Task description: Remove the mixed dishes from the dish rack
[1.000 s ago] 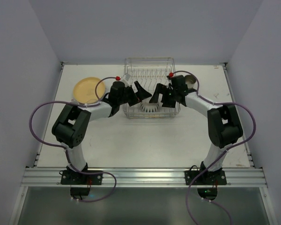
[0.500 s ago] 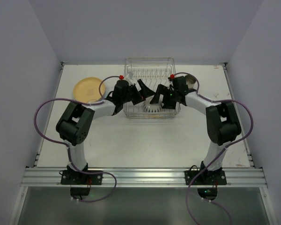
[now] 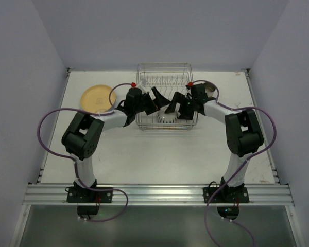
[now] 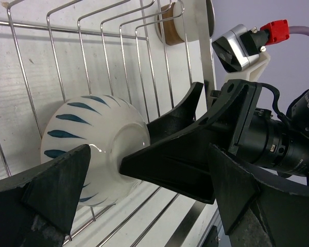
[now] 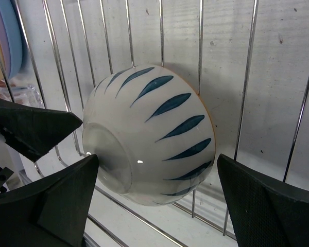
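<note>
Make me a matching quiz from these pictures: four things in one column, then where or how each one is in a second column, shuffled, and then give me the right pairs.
Things:
1. yellow-orange plate
2. white bowl
3. brown cup
4. right gripper

Places or states:
A. open, a finger on each side of the white bowl
B. on the table, on the right arm's side of the dish rack
C. lying on its side inside the dish rack
D. flat on the table, on the left arm's side of the dish rack

Pairs: 1-D, 2-C, 3-B, 4-A

Left tool (image 3: 157,101) and rack wires (image 5: 201,51) crowd white bowl (image 5: 149,134).
</note>
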Available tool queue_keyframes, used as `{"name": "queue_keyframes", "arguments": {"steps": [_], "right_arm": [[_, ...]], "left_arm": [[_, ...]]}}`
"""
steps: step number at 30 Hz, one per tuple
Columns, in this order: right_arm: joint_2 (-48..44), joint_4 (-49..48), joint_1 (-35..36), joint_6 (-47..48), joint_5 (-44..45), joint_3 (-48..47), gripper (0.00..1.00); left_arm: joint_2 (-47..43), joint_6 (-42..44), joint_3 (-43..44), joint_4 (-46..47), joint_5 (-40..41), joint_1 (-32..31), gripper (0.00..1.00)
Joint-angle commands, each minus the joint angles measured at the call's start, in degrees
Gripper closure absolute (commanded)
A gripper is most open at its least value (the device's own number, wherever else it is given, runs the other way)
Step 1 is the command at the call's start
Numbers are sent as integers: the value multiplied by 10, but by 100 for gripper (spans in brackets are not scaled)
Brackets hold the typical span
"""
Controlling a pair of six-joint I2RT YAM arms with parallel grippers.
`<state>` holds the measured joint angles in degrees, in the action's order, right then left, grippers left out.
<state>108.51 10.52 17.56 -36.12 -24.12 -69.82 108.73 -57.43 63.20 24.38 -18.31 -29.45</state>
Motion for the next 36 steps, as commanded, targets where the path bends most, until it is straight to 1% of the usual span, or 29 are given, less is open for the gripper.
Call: {"name": "queue_keyframes", "arguments": {"steps": [1,9,12,16,18,21,26,29,32,33,36], "right_arm": [[17,6,-1,-9,14,-9,1],[20,-42,-7,-31,-23,11,2],[26,-65,-13,-44,-56,18,3],[32,-86,-19,-56,-80,24,7],[26,-95,-23,-60,-88,34,12],[15,-102,-24,-60,-85,40,18],[-10,-101,-24,-47,-66,52,20],[-33,-101,-24,-38,-42,60,23],[-51,-118,-24,-33,-29,69,29],[-55,-121,-24,-29,-25,71,33],[-66,-126,-23,-22,-23,73,34]], "left_arm": [[-20,15,16,1,4,-8,0],[-26,24,15,-7,7,-8,0],[-27,24,15,-7,6,-8,0],[-28,25,13,-9,10,-9,0],[-28,27,13,-9,10,-8,0],[-30,29,13,-11,11,-8,0],[-33,32,14,-11,11,-8,0],[-39,36,13,-16,13,-8,0],[-45,39,11,-21,16,-8,0],[-47,40,10,-23,18,-9,0],[-55,46,11,-28,22,-8,0]]}}
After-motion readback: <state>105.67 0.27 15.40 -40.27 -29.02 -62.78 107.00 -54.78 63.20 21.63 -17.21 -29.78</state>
